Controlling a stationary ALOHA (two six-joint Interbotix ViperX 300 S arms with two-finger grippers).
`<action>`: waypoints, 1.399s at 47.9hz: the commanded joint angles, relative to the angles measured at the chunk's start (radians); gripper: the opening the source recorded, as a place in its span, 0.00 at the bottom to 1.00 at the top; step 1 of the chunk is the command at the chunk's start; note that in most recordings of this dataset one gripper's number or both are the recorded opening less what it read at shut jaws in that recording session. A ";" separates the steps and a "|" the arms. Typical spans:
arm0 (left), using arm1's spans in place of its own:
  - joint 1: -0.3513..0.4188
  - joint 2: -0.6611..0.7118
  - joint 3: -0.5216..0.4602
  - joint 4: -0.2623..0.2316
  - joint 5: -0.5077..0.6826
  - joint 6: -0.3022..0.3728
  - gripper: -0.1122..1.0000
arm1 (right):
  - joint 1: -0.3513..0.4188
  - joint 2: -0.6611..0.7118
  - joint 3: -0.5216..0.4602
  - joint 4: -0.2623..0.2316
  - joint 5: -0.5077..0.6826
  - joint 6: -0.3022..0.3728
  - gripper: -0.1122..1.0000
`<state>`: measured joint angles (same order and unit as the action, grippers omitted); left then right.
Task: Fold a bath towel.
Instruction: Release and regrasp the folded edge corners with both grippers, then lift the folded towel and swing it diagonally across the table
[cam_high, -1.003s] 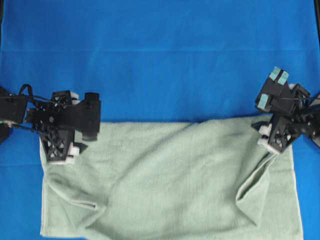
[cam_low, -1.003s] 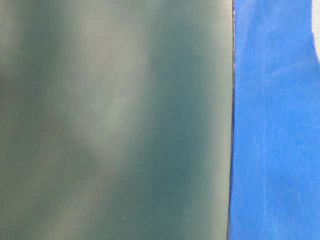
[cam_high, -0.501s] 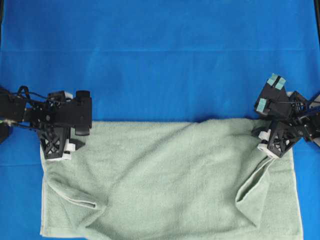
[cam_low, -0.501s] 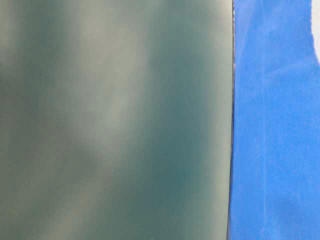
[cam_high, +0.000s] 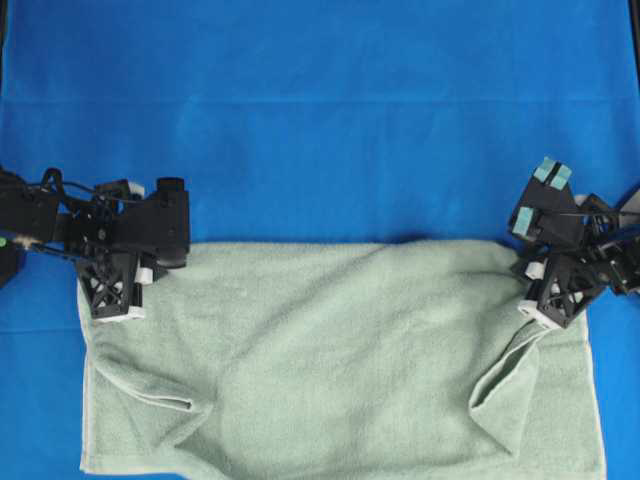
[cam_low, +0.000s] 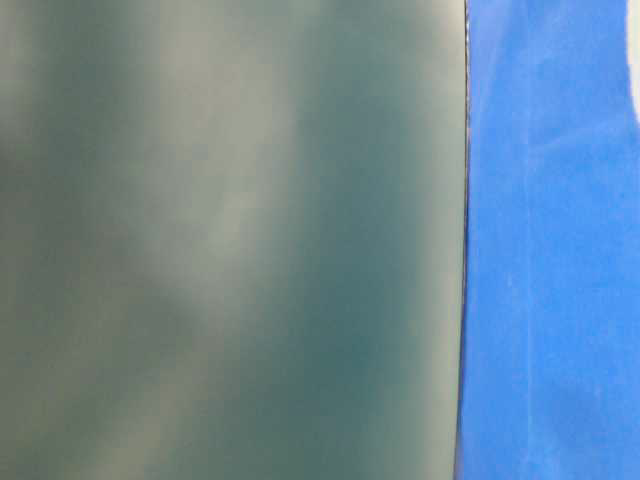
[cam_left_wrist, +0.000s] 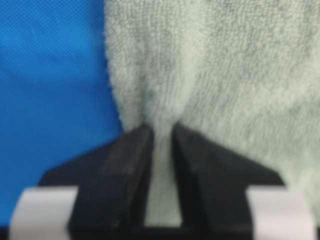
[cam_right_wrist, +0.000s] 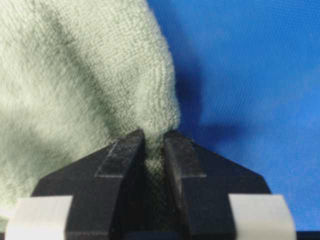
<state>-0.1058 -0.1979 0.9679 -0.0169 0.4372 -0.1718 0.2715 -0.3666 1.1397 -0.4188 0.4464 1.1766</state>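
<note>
The bath towel (cam_high: 340, 360), pale sage-green terry, lies spread over the lower half of the overhead view on the blue table cover (cam_high: 320, 120). My left gripper (cam_high: 112, 300) sits at the towel's far left corner, shut on a pinch of cloth. The left wrist view shows the towel (cam_left_wrist: 210, 75) bunched between the black fingers (cam_left_wrist: 127, 170) of that gripper (cam_left_wrist: 162, 135). My right gripper (cam_high: 545, 300) is at the far right corner, shut on the towel (cam_right_wrist: 75, 85) the same way, cloth squeezed between its tips (cam_right_wrist: 154, 137). Loose folds rise near both near corners.
The table-level view is almost wholly filled by a blurred grey-green surface (cam_low: 230, 240), with the blue cover (cam_low: 550, 250) at its right. The towel's near edge runs off the bottom of the overhead view.
Both grippers have closed on the towel's far corners. The left gripper drew back to the left, onto the corner; the right one shifted slightly down.
</note>
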 joint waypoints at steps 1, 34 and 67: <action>-0.015 -0.061 -0.054 -0.002 0.072 -0.002 0.20 | 0.020 -0.063 -0.049 0.003 0.087 -0.005 0.22; -0.120 -0.423 -0.434 -0.002 0.574 -0.141 0.20 | 0.290 -0.414 -0.468 -0.304 0.710 -0.025 0.23; -0.462 -0.025 -0.756 0.005 0.153 -0.376 0.20 | 0.207 -0.515 -0.499 -0.603 0.867 -0.104 0.22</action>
<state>-0.5476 -0.2669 0.3037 -0.0107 0.6029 -0.5507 0.4847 -0.8790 0.6688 -1.0109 1.3116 1.0799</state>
